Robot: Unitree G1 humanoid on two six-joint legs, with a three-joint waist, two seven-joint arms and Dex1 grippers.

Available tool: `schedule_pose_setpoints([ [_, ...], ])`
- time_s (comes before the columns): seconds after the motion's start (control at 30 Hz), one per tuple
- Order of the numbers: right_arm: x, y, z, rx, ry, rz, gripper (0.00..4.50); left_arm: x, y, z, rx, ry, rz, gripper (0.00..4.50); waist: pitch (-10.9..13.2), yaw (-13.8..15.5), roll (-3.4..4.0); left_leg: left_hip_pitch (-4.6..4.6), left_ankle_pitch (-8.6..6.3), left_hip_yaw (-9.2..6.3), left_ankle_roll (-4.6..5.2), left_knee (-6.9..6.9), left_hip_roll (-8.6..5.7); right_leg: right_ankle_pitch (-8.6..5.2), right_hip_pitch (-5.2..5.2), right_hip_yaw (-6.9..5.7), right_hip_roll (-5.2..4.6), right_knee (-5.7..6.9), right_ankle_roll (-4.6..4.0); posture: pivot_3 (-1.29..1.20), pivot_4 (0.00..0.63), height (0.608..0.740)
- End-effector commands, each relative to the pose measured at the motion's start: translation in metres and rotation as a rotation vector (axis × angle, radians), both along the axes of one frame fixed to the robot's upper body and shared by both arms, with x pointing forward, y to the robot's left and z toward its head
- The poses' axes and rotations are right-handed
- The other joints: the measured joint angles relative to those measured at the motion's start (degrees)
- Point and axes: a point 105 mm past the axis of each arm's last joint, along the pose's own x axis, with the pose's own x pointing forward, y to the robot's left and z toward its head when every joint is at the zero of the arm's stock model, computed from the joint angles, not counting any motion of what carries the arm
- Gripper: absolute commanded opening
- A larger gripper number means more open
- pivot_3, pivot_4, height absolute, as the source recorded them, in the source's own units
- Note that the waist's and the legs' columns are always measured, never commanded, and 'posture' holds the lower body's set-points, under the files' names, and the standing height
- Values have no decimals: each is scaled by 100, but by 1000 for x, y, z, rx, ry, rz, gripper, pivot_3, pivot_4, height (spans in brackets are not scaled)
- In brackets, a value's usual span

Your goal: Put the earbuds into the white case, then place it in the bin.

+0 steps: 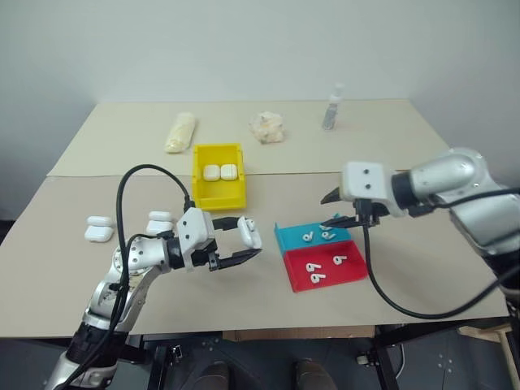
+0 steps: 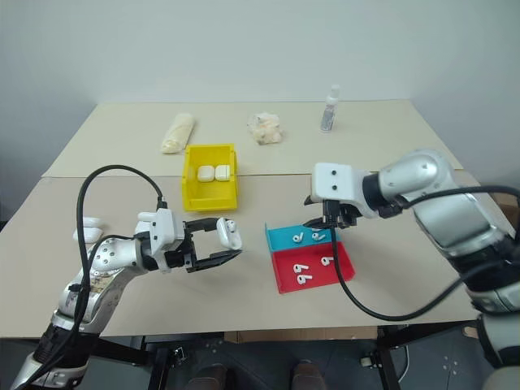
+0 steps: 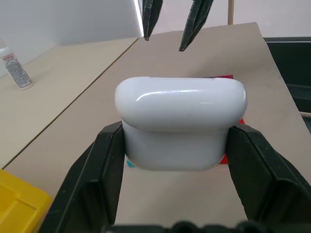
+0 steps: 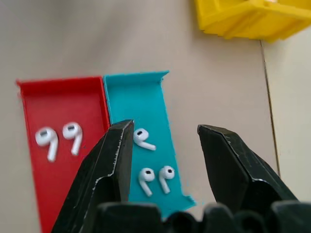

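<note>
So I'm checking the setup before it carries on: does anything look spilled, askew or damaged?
Nothing stands out. The earbuds lie inside the teal tray and red tray, two white cases sit in the bin, and the left pincer holds a white case squarely.

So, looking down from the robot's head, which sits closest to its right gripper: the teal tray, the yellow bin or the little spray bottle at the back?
1. Flat teal plastic tray: directly below the right gripper.
2. Bright yellow rectangular plastic bin: across the table toward the robot's left.
3. Small clear spray bottle: near the table's far edge.
</note>
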Motion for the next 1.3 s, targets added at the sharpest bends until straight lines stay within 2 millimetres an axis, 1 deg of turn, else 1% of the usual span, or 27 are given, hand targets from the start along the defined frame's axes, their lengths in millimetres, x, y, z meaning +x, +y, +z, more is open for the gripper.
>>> schedule_pose_setpoints([
  [0.03, 9, 5, 1, -165, -59, 153, 2535, -7, -2, 13, -20, -53, -1, 2804, 0, -6, 0, 0, 0, 1, 0, 0, 0, 0, 0, 1, 0, 1, 0, 0, 150, 740],
  [0.23, 30, 17, -13, -439, -131, 367, 2535, -12, -1, 12, -28, -41, 26, 2804, 0, -21, 0, 2, 1, 1, -1, 0, 1, 0, -2, 1, 0, 5, 0, 0, 150, 740],
  [0.33, 40, 24, -18, -511, -166, 426, 2535, -14, 0, 11, -29, -37, 37, 2804, 0, -47, 1, 2, 2, -1, -4, 0, 2, 0, -3, 1, 0, 17, -1, 0, 150, 740],
  [0.47, 46, 30, -26, -604, -178, 510, 2535, -17, 1, 10, -26, -35, 54, 2804, 1, -75, 1, 2, 6, -5, -11, 0, 2, 1, -3, 0, 0, 25, -1, 0, 150, 740],
  [0.63, 50, 40, -37, -636, -191, 573, 2535, -21, 3, 9, -27, -27, 76, 2804, 1, -129, 2, 3, 10, -13, -18, -4, 3, 1, -5, 0, 0, 28, -1, 0, 150, 740],
  [0.83, 45, 48, -50, -650, -180, 650, 2535, -25, 5, 7, -24, -26, 96, 2804, 2, -140, 4, 6, 13, -22, -23, -9, 5, 1, -7, 0, 2, 31, -3, 0, 150, 740],
  [1.3, 49, 47, -64, -698, -185, 663, 2535, -26, 5, 6, -18, -23, 104, 2804, 2, -142, 5, 7, 14, -24, -26, -11, 5, 2, -7, 1, 2, 33, -4, 0, 150, 740],
])
